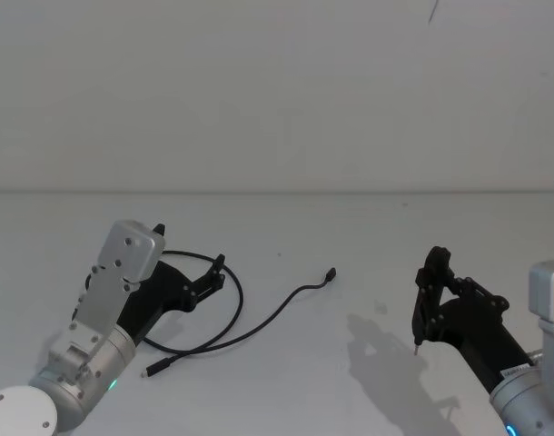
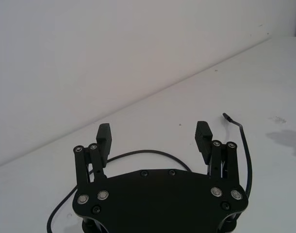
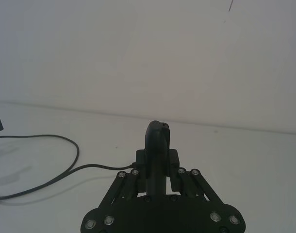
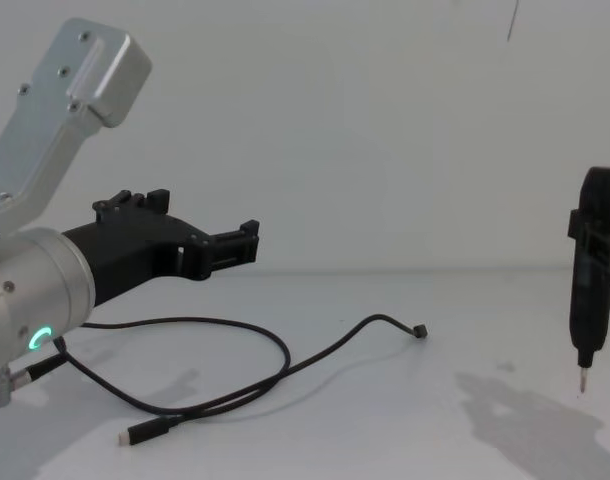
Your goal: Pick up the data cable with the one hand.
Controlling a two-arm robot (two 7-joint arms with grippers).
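Observation:
The data cable (image 1: 259,327) lies on the white table, a thin black cord looped at the left with one plug near the front (image 4: 150,432) and the other end curling up mid-table (image 4: 418,331). My left gripper (image 1: 190,245) hovers open just above the loop, its two fingers spread wide and nothing between them; in the left wrist view the gripper (image 2: 154,131) has the cable (image 2: 245,145) running beneath and beside it. At the right, my right gripper (image 1: 434,272) is shut on a black pen-shaped tool (image 4: 595,270), its metal tip pointing down just above the table.
The white table (image 1: 350,400) meets a plain white wall (image 1: 277,91) behind. Bare surface lies between the cable's far plug (image 1: 331,273) and the right arm. In the right wrist view the cable (image 3: 75,150) curves off to one side of the tool (image 3: 157,141).

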